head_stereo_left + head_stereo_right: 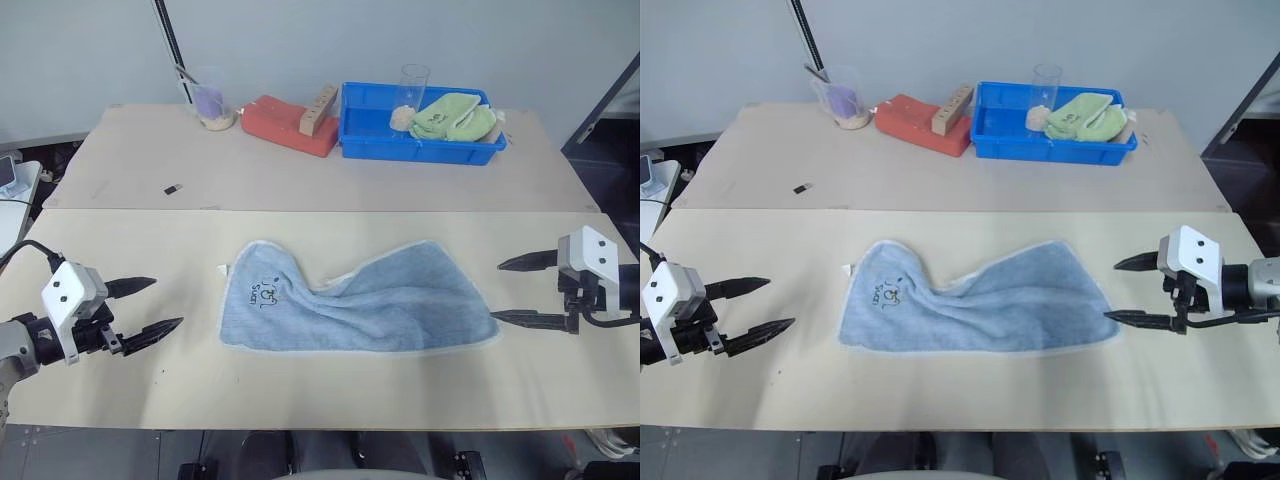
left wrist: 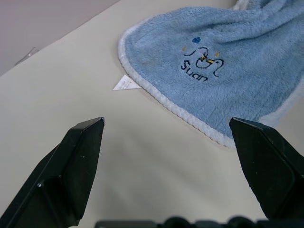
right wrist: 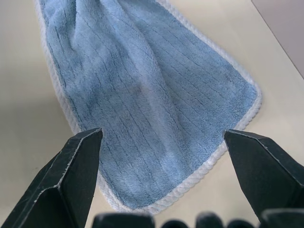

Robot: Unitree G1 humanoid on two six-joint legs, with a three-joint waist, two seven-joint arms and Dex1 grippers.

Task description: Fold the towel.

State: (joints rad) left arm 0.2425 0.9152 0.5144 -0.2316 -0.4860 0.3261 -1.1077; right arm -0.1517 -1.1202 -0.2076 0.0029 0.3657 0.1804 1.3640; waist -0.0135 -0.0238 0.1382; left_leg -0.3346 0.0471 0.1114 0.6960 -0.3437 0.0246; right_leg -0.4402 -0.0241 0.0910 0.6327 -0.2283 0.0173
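While the light blue terry towel [image 1: 350, 305] lies rumpled at the middle of the pale tabletop [image 1: 300, 225], its long axis running nine to three o'clock, the left gripper [image 1: 146, 306] waits wide open and empty at nine, clear of the logo end. At three, the right gripper [image 1: 520, 291], equally wide and empty, sits nearer, just beside the hem. At one o'clock, a blue plastic bin [image 1: 415, 146] holds a lime-green cloth [image 1: 455, 116].

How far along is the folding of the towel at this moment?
Done: nothing yet; the towel lies spread and rumpled on the table, unfolded. In hand: nothing; the left gripper and right gripper hover open, one at each end of it. Left: grasping it and all the folding.
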